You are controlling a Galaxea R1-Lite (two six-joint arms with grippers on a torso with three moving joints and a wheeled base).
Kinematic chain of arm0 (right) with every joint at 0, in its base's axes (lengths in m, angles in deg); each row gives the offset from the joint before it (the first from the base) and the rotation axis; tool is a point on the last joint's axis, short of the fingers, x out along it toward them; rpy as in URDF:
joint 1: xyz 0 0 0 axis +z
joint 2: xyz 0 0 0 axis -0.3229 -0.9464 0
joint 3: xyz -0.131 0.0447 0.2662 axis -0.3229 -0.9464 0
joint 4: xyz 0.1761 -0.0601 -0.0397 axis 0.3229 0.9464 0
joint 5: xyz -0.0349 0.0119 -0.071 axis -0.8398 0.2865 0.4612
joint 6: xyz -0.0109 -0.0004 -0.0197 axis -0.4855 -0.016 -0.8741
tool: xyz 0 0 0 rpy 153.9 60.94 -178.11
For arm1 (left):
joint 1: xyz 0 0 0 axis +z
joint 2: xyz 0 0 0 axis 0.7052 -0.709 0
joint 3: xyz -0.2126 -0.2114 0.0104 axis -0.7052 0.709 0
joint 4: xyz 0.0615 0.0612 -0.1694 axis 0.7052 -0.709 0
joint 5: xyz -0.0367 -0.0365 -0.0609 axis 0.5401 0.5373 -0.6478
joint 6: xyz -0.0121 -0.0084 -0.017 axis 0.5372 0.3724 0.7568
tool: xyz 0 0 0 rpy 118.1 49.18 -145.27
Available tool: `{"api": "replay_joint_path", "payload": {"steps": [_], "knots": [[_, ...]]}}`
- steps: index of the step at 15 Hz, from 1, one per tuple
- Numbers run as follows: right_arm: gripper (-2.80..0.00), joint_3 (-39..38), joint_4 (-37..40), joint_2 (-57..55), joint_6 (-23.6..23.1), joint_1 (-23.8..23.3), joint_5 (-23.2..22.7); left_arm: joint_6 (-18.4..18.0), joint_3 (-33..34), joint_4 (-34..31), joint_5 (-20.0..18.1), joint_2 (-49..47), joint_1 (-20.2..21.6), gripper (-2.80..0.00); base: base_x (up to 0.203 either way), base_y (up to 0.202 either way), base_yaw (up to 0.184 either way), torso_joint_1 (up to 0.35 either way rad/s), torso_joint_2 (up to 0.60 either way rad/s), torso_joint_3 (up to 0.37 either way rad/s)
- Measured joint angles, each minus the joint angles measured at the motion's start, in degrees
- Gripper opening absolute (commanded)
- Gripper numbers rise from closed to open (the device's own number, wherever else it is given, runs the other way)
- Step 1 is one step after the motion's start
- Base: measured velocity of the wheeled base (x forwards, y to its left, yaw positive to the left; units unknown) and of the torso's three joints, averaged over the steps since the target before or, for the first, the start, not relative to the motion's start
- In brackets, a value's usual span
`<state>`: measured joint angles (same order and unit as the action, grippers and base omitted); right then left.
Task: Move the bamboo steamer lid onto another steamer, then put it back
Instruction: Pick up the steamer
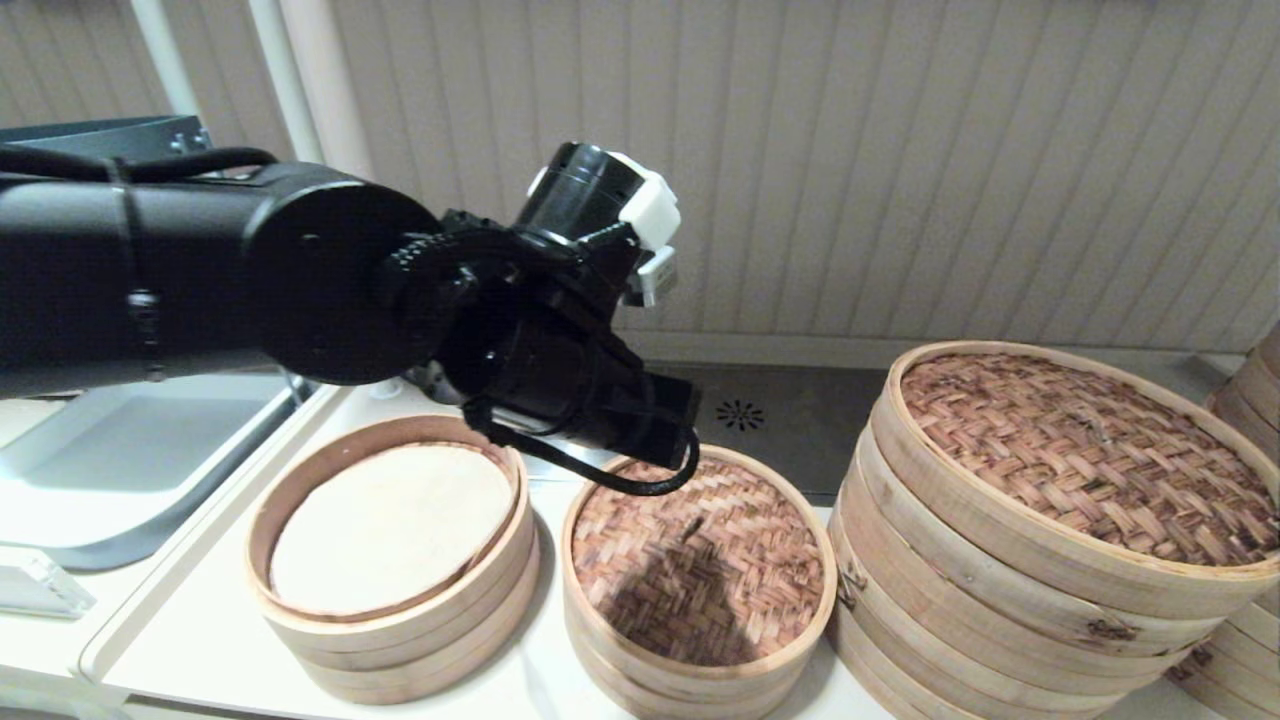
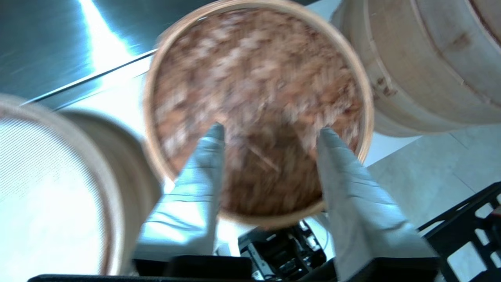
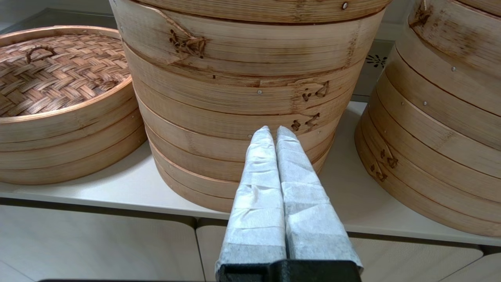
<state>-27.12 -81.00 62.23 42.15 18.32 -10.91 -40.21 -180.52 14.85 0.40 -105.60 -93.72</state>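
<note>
Sitting at the left of the white surface, the low steamer shows its pale liner, uncovered. Just beside it, the bamboo steamer lid rests on its own small steamer, with the left hand hovering above its loop handle, fingers spread and touching nothing. Farther right stands the large steamer stack, where the right hand is parked low in front, its fingers pressed together and empty.

I see the bamboo steamer lid sitting on its small steamer, between another steamer on its left and the large steamer stack on its right. My left gripper hangs above the lid.
</note>
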Motion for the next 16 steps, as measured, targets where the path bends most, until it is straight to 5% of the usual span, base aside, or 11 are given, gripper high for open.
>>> {"api": "replay_joint_path", "payload": {"steps": [8, 16], "knots": [[-2.8, 0.0, 0.0, 0.0, 0.0, 0.0, 0.0, -0.49, 25.03, 0.64, 3.8, 27.66, 7.88, -2.8, 0.0, 0.0, 0.0, 0.0, 0.0, 0.0], [-2.8, 0.0, 0.0, 0.0, 0.0, 0.0, 0.05, 0.24, 54.31, 1.73, 14.75, 59.7, 29.64, -2.8, 0.0, 0.0, 0.0, 0.0, 0.0, 0.0]]}}
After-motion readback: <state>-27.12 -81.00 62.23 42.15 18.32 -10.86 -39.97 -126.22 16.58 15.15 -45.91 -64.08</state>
